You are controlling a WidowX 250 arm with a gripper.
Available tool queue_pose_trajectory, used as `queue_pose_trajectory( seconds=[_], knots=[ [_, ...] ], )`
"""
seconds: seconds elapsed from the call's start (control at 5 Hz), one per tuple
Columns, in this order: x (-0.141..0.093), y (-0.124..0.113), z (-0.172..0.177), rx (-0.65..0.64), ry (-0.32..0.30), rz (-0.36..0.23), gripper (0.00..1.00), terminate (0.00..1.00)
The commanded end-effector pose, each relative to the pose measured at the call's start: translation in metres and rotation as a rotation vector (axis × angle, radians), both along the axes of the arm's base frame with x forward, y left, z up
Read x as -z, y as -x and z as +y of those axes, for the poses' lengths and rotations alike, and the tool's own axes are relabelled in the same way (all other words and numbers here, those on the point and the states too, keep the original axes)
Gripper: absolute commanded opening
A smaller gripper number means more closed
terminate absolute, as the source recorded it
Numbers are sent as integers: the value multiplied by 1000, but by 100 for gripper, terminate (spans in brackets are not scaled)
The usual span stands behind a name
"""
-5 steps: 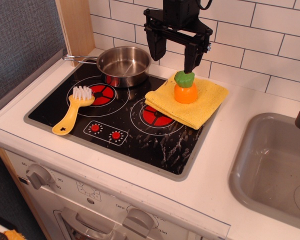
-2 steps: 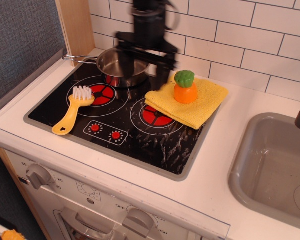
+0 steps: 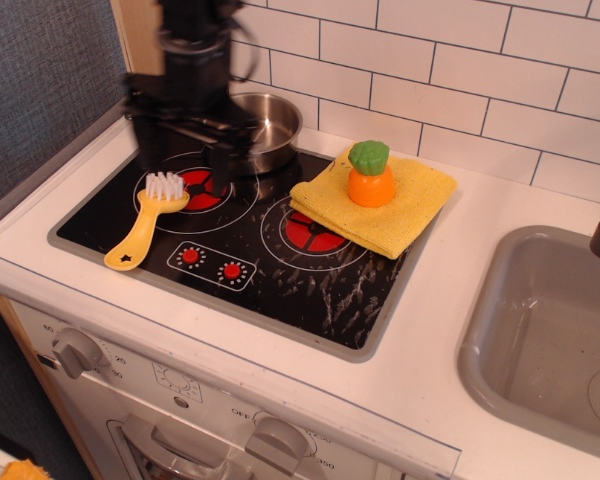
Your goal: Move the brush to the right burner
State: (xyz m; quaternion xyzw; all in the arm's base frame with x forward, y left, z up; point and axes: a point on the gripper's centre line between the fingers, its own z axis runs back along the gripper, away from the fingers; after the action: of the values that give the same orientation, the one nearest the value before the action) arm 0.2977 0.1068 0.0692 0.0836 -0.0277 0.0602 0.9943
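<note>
Nearest the camera: white oven front with two knobs (image 3: 77,350), below the front edge of the glossy black cooktop (image 3: 310,300). On the cooktop itself, near its front edge, two small red control dots (image 3: 211,262). Left of those dots, the brush (image 3: 146,218), lying flat and untouched, yellow handle pointing toward the cooktop's front-left corner, star-shaped hole at the near end, white bristles resting on the rim of the left burner (image 3: 202,188). Right of the dots, the right burner (image 3: 310,233), near half exposed, far half covered by a folded yellow cloth (image 3: 380,200) carrying a toy orange vegetable with a green top (image 3: 370,174). Beyond the cooktop's right edge, a grey sink (image 3: 540,330), nothing visible in the part shown. At the cooktop's back-left, a steel pot (image 3: 272,125), upright, partly hidden by the arm; contents not discernible. Above the left burner, just behind the brush bristles, the gripper (image 3: 185,145), motion-blurred, fingers pointing down and seemingly spread, holding nothing. Step in hand, by judgement: approach to the brush; grasp not yet made, brush well apart from its target. Next move calls for descent over the handle or neck, jaws aligned across the narrow width, then closure, lift, and carry rightward to the exposed half of the right burner. Risks: bristle end snagging, or release landing on the cloth rather than the burner.
</note>
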Motion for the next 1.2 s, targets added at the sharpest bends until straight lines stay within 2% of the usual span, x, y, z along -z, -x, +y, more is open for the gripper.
queue_pose_trajectory(
  seconds=[0.0,0.2,0.4,0.8,1.0],
  knots=[
    [9,7,32,-80,-42,-22,100,0],
    [21,7,40,-83,-14,-30,100,0],
    [37,2,41,-61,-2,1,100,0],
    [61,2,46,-108,32,64,100,0],
    [52,3,44,-105,31,6,0,0]
  ],
)
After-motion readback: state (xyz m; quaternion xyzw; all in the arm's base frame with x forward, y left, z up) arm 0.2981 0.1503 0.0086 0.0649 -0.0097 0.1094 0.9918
